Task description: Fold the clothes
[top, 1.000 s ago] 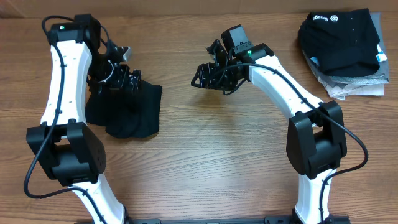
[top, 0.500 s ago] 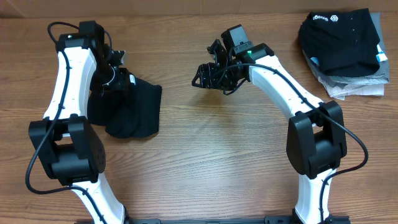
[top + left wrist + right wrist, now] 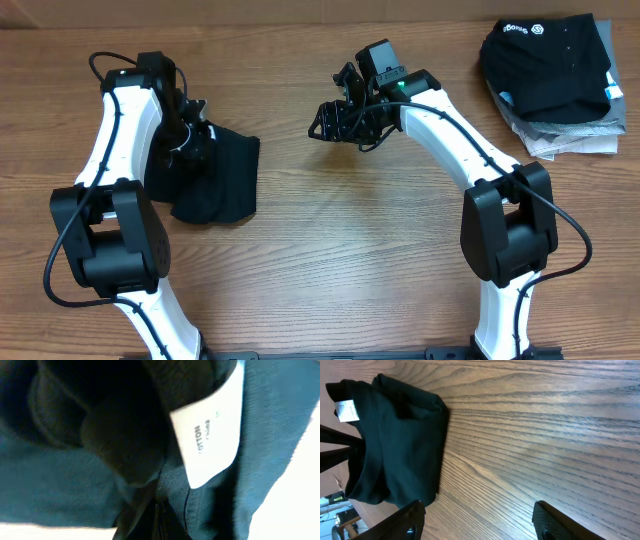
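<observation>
The clothes, a black T-shirt (image 3: 215,180), lie bunched in a roughly folded heap on the left of the table. My left gripper (image 3: 192,140) sits near the middle of the heap, shut on the fabric. In the left wrist view dark cloth (image 3: 75,485) fills the frame, with the white neck label (image 3: 210,435) just beyond the closed left gripper (image 3: 157,522). My right gripper (image 3: 325,120) hovers over bare wood right of the shirt, open and holding nothing. The right wrist view shows the shirt (image 3: 395,445) and its label (image 3: 345,410) ahead of the right gripper (image 3: 477,512).
A stack of folded garments (image 3: 555,70) lies at the far right corner, a black piece with white logo print on top of grey and white pieces. Wooden table (image 3: 350,250) stretches between the arms.
My left gripper went from wide open to shut on the shirt, and the left arm came down over the heap. The right arm has not moved.
</observation>
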Robot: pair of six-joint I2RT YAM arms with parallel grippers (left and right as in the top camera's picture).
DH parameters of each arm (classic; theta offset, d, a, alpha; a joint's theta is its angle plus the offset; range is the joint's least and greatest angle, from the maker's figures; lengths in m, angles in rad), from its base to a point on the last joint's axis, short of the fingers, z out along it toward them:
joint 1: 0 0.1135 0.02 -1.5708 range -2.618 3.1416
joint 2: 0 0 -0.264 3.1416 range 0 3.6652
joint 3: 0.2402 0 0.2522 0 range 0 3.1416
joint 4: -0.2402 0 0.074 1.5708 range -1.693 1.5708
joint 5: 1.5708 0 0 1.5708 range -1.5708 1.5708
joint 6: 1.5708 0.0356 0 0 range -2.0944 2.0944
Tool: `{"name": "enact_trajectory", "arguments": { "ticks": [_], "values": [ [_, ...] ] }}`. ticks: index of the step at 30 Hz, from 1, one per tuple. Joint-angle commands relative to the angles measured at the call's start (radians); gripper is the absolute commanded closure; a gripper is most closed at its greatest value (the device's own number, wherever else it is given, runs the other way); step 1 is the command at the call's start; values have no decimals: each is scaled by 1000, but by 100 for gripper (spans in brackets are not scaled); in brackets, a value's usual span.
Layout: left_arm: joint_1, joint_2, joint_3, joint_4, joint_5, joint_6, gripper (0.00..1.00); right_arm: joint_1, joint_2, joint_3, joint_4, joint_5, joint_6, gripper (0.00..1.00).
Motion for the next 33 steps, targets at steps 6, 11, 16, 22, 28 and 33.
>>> {"name": "enact_trajectory", "arguments": {
  "ticks": [6, 11, 16, 22, 28, 33],
  "values": [
    [112, 7, 106, -128, -163, -63, 96, 5, -43, 27, 1, 9, 1, 31],
    [142, 7, 106, -140, -163, -81, 96, 38, -40, 26, -6, 9, 5, 35],
    [141, 7, 105, -134, -163, -80, 96, 101, -27, 21, 31, 9, 5, 34],
    [153, 7, 48, -59, -244, -130, 96, 170, -22, 20, 120, 37, 31, 34],
    [184, 7, -100, 135, -253, -166, 96, 207, -13, 20, 154, 76, 53, 33],
    [185, 7, -164, 220, -257, -167, 93, 222, 19, 20, 179, 76, 87, 26]
  ]
}}
